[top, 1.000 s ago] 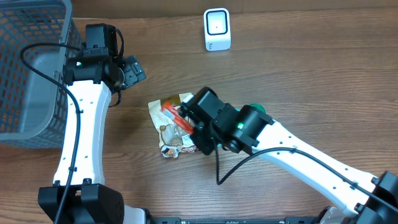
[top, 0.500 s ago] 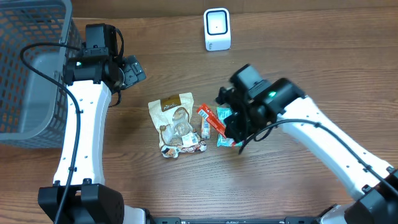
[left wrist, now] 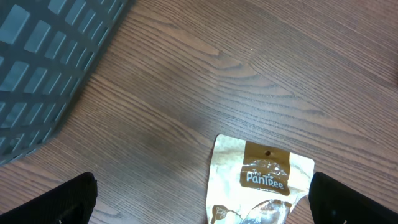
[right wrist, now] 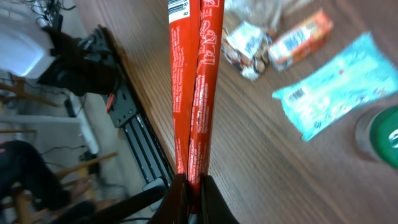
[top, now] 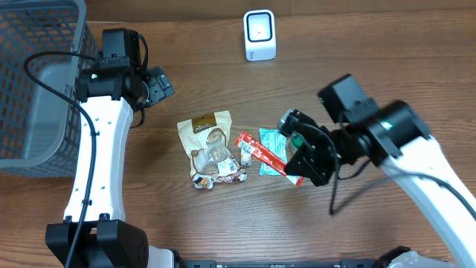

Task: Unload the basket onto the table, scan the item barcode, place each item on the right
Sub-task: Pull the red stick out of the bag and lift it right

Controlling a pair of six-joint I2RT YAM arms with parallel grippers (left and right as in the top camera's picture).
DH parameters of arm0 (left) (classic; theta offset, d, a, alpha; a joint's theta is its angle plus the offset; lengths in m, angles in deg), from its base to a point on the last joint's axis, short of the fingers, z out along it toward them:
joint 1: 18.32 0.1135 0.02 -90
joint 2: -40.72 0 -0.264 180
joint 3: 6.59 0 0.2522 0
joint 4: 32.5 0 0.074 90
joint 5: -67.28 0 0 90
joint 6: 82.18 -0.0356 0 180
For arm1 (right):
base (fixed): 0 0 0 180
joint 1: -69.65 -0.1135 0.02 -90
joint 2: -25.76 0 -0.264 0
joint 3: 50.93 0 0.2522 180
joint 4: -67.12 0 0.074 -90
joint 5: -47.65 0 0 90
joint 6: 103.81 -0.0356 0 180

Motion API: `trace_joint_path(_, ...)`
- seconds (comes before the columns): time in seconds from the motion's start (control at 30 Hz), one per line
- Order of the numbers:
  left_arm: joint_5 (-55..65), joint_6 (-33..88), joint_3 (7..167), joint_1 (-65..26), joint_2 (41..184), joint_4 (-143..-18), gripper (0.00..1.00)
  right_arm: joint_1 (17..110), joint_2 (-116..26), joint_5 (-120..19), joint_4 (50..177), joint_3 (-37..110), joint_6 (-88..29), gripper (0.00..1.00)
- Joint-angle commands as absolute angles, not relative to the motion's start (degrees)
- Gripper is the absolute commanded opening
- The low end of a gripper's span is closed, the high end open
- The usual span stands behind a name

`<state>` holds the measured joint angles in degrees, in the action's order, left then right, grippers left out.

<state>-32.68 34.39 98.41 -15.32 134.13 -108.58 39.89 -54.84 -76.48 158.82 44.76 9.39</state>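
Wood table (top: 372, 67), scanner (top: 259, 35) at far edge. R gripper (top: 300, 173) clamped on one end of red stick packet (top: 260, 152); long axis diagonal, free end pointing toward brown pouch (top: 210, 141), teal packet (top: 271, 141) just beside. L gripper (top: 158, 83) wide open, empty, near basket (top: 30, 89).

The wooden table (left wrist: 249, 74) fills most of the view, and its grain runs from 10 o'clock toward 4 o'clock. At 10 o'clock is the grey basket (left wrist: 43, 56). Its mesh wall with square openings looks a little blurred. At 5 o'clock a beige pouch (left wrist: 261, 186) lies flat on the wood, well apart from the basket. It has a brown label reading "the PanTree", and the frame edge cuts off its lower part. The left gripper (left wrist: 208, 200) has its jaws wide apart. One dark finger (left wrist: 68, 199) shows at 7 o'clock and the other at 4 o'clock, with the pouch between them.
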Motion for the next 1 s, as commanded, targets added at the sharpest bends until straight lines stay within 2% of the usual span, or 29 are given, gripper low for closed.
trace_joint_path(0.0,-33.64,34.17,98.85,-15.34,133.23,-108.60,1.00,39.79,-48.24,-78.03,158.77,44.63,14.53,0.04)
trace_joint_path(0.97,-33.64,34.15,98.85,-15.34,133.23,-108.60,1.00,39.79,-46.05,-76.93,161.18,44.52,14.77,0.04)
